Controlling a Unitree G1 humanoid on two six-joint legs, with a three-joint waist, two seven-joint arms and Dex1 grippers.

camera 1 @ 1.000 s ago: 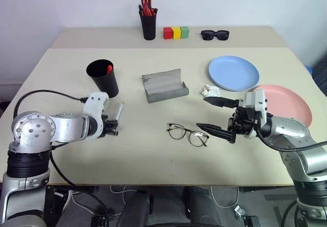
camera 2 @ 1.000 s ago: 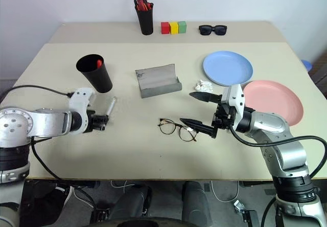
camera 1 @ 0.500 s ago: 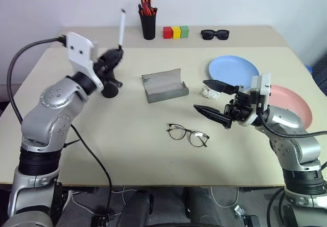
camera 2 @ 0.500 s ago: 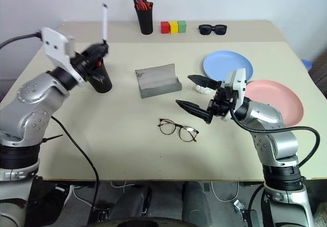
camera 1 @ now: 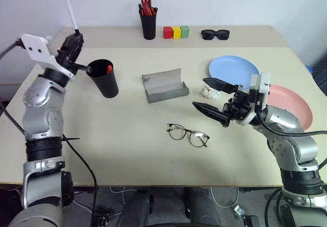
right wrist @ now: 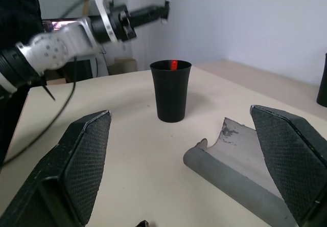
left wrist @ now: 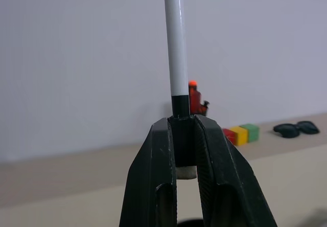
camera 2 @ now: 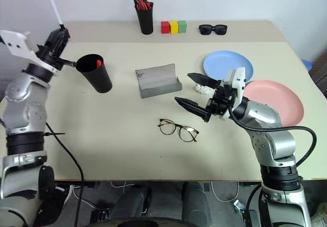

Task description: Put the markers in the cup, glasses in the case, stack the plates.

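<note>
My left gripper is raised left of the black cup and is shut on the black-capped end of the white marker, which points up. The wrist view shows the same grip on the marker. The red marker stands inside the cup. The wire-framed glasses lie on the table in front of the open grey case. My right gripper hovers open to the right of the glasses, holding nothing. The blue plate and the pink plate lie side by side at the right.
A black pen pot with orange pens, three coloured blocks and dark sunglasses sit along the back. A crumpled white scrap lies between the case and the blue plate.
My left arm lifted the white marker off the table, swung it up and to the left past the cup, and tipped it upright. The right gripper rose slightly, still open.
</note>
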